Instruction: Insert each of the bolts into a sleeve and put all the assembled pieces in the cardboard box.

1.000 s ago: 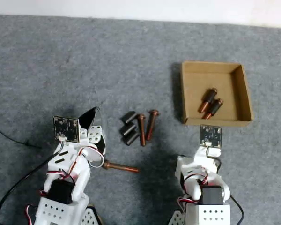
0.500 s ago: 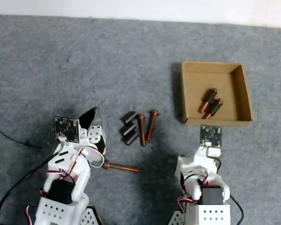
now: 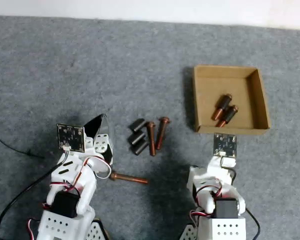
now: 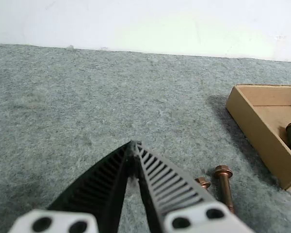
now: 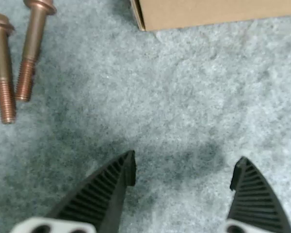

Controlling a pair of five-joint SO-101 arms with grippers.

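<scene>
The left gripper [image 4: 134, 146] was closed tip to tip with nothing in it, held above the bench [image 3: 65, 65] to the left of the loose parts. The right gripper [image 5: 185, 162] stood wide apart and empty, just short of the near wall of the box [image 3: 196, 100].

Nearest the left arm, a single bolt [image 3: 130, 178] lay alone, head toward that arm. Further out, a pair of bolts [image 3: 151, 137] lay side by side, heads away from the arms. Three sleeves [image 3: 136, 137] lay in a short column just beside them. Two assembled pieces [image 3: 221, 107] lay together inside the box.

Handling, as judged:
- Bolts: rigid metal, round, liable to roll. Take hold across the plain shank just below the head, leaving the threaded end free for insertion.
- Sleeves: short, stiff, smooth tubes, likely to slip or roll away. Take hold across the outer wall at mid-length, keeping the bore unobstructed.

Appearance:
- Bolts: copper-coloured, flanged head, plain upper shank, threaded lower portion.
- Sleeves: dark, nearly black, shorter than the bolts.
- Assembled pieces: dark sleeve with a copper end protruding.
</scene>
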